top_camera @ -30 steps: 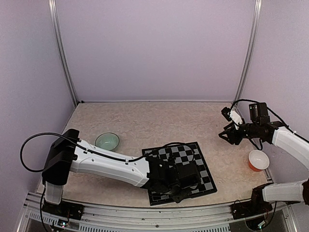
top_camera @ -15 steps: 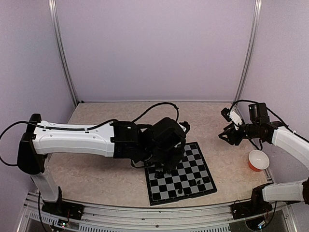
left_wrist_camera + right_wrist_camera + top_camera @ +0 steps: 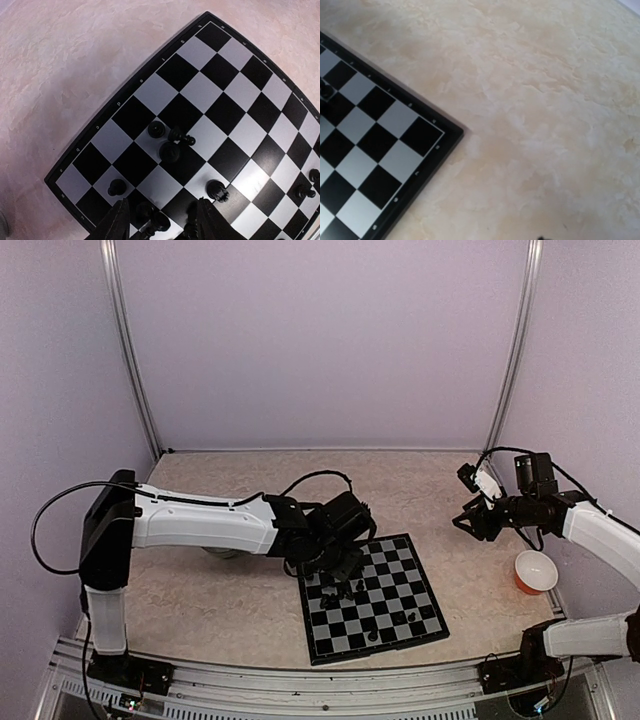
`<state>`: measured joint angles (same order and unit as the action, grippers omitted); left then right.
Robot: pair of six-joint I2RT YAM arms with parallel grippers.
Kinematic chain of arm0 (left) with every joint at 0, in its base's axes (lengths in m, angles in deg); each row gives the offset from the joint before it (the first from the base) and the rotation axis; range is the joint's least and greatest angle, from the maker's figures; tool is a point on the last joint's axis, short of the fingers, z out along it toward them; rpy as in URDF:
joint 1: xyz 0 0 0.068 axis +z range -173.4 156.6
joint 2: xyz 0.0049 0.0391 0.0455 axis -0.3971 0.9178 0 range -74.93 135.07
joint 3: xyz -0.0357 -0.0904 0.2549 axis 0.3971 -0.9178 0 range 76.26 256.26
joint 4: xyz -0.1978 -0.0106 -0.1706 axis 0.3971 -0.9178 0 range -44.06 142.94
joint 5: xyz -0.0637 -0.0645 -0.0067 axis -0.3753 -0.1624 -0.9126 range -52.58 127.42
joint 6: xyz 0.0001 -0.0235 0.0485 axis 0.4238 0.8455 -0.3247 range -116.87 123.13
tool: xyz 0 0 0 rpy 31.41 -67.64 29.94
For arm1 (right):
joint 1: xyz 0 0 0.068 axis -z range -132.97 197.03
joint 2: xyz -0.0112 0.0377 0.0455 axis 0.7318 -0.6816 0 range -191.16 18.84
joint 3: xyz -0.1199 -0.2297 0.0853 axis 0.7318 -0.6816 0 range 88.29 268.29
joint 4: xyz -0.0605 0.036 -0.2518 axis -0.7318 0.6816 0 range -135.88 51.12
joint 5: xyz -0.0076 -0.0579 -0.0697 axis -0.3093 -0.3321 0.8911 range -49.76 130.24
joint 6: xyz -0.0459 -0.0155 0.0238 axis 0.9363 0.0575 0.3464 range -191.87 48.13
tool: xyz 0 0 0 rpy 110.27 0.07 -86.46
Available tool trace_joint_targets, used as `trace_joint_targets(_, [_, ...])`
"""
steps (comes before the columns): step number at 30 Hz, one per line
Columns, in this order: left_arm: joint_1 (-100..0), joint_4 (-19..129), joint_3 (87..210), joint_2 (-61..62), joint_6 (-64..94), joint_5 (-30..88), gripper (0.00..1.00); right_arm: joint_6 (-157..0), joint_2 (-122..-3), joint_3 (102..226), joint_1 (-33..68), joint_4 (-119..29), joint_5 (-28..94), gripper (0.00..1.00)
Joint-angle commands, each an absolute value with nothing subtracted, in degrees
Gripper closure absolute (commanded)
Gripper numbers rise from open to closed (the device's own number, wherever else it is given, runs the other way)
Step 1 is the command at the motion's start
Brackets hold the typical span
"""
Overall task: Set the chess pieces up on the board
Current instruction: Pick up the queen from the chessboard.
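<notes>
The board (image 3: 400, 585) lies at the front centre of the table. Several small black chess pieces (image 3: 341, 590) are scattered on its left and front squares. My left gripper (image 3: 338, 566) hovers low over the board's left part. In the left wrist view the left gripper (image 3: 161, 225) is open, its fingers (image 3: 117, 225) well apart above the board (image 3: 200, 92). Loose chess pieces (image 3: 169, 151) show on the squares, some lying on their sides, and two sit under the gap between the fingers. My right gripper (image 3: 468, 519) hangs open and empty, above the table right of the board.
A red cup (image 3: 536, 571) with a white inside stands at the right edge. The right wrist view shows one corner of the board (image 3: 380, 150) and bare beige tabletop. Purple walls close in three sides. The left arm crosses the table's left half.
The left arm rose from the board's front, swung back and now sits low over its left part, with its jaws wider apart. The arm now covers the green bowl. The right arm is still.
</notes>
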<state>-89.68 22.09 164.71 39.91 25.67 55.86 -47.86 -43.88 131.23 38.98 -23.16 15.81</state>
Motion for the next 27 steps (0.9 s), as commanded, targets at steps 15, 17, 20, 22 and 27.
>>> trace_joint_targets(15, [-86.07,23.48,173.57,50.07,21.22,51.19,0.77,-47.43,-44.61,131.01,39.51,-22.78,15.36,0.52])
trace_joint_targets(17, [-86.31,22.79,173.64,49.55,21.23,51.36,0.85,-47.43,-44.79,131.09,39.52,-22.79,15.36,0.52])
trace_joint_targets(20, [-87.17,21.55,173.39,47.42,21.23,53.28,0.94,-47.41,-45.01,131.1,39.53,-22.81,15.36,0.52])
trace_joint_targets(22, [-87.79,20.62,173.15,45.81,21.32,54.49,0.96,-47.35,-45.05,131.1,39.53,-22.79,15.32,0.52])
trace_joint_targets(27, [-91.5,20.03,172.46,40.38,21.37,55.64,0.96,-47.35,-45.06,131.09,39.55,-22.75,15.23,0.52])
